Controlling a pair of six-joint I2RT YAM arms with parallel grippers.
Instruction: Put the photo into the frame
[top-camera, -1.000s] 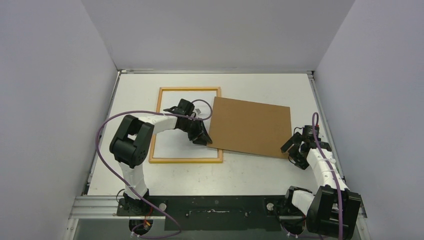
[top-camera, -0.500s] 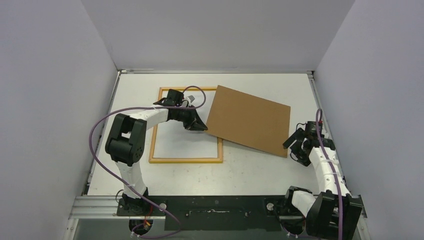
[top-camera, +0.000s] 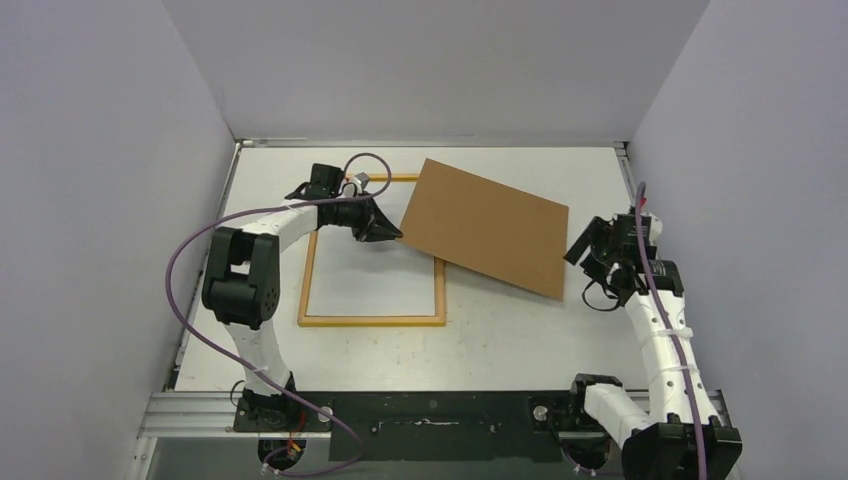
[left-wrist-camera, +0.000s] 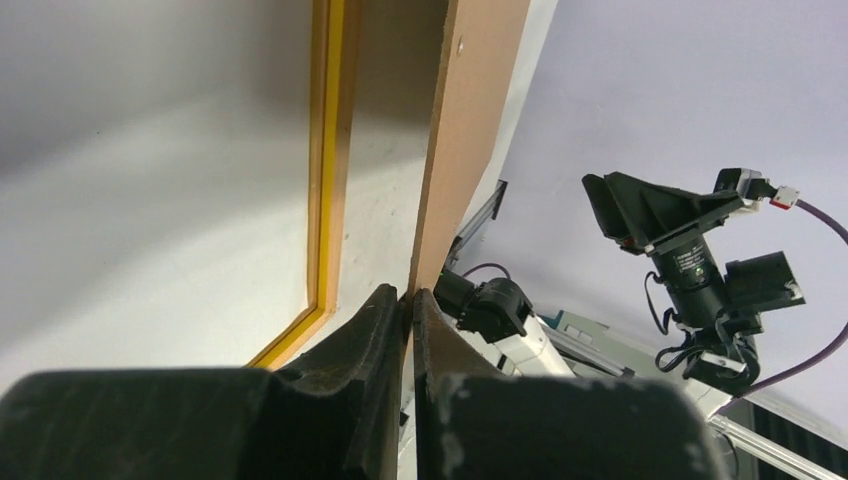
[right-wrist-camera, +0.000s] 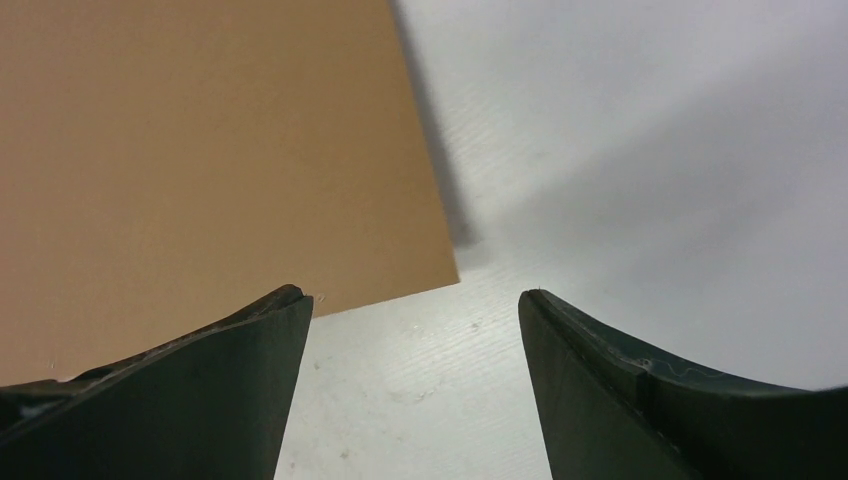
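Note:
The frame (top-camera: 370, 321) lies flat on the table at centre left, with yellow-orange edges; it also shows in the left wrist view (left-wrist-camera: 330, 160). The surface inside it is plain white; I cannot tell whether that is the photo's back or bare table, and no printed picture shows. My left gripper (top-camera: 388, 232) (left-wrist-camera: 408, 300) is shut on the left edge of the brown backing board (top-camera: 485, 232) (left-wrist-camera: 470, 140) and holds that edge raised over the frame's far right part. My right gripper (top-camera: 585, 268) (right-wrist-camera: 410, 300) is open and empty, just off the board's near right corner (right-wrist-camera: 200, 140).
Grey walls enclose the white table (top-camera: 500, 340) on three sides. A metal rail and the arm bases (top-camera: 430, 415) run along the near edge. The right arm shows in the left wrist view (left-wrist-camera: 690, 260).
My left gripper has moved toward the far left, carrying the board's left edge up and away across the frame. The right arm has risen and moved toward the far side.

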